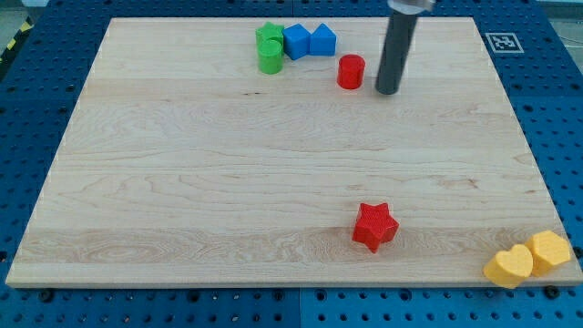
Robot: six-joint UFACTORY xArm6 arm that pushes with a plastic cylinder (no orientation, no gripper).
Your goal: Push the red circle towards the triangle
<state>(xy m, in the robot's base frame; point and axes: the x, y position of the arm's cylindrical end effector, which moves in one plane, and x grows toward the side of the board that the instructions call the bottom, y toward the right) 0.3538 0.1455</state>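
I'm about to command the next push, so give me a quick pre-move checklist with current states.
1. My tip visible and on the board: ok.
2. Tip beside the red circle, on its right, with a small gap: ok.
3. Target identified: ok; of the blue blocks to the circle's upper left, the right one reads clearly as a triangle.
4. Path from circle toward the blue blocks unobstructed: ok.
5. Green blocks touching the blue ones, may get bumped: not ok.
6. Red star and yellow blocks far from the path: ok.
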